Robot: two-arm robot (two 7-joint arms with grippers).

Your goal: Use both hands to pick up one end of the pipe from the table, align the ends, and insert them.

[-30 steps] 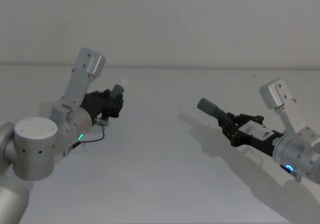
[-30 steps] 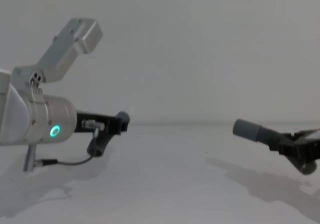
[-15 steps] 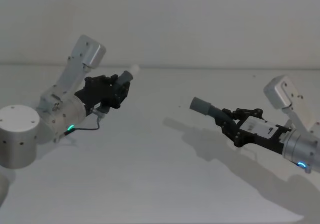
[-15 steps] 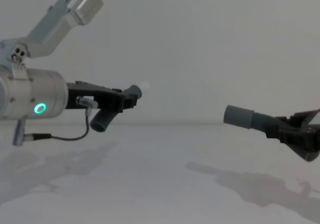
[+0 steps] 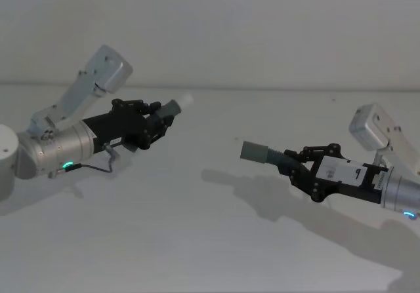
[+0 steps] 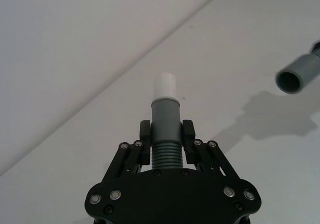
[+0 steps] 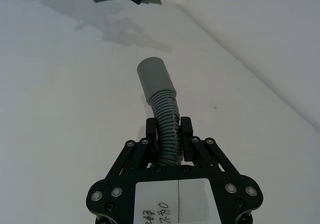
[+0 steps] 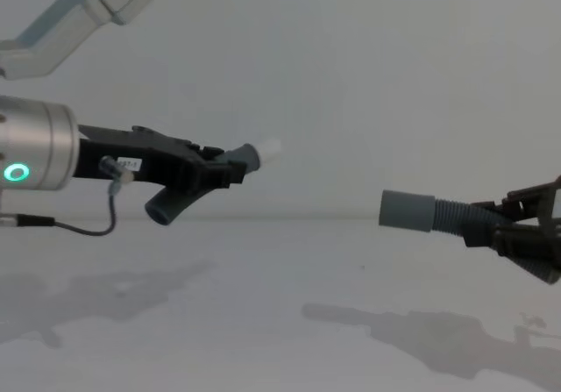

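A plain pale grey wall [image 5: 262, 24] rises behind the matte white table [image 5: 197, 253] and the two meet in one straight, faint seam [image 5: 275, 88]. Soft light leaves blurred grey shadows [image 5: 275, 204] on the tabletop (darkest toward the right).

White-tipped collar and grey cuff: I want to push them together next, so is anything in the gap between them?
Nothing visible does. The left gripper holds the collar piece and the right gripper holds the cuff piece, both above the table. Only open air lies between the two ends, which are not yet lined up.
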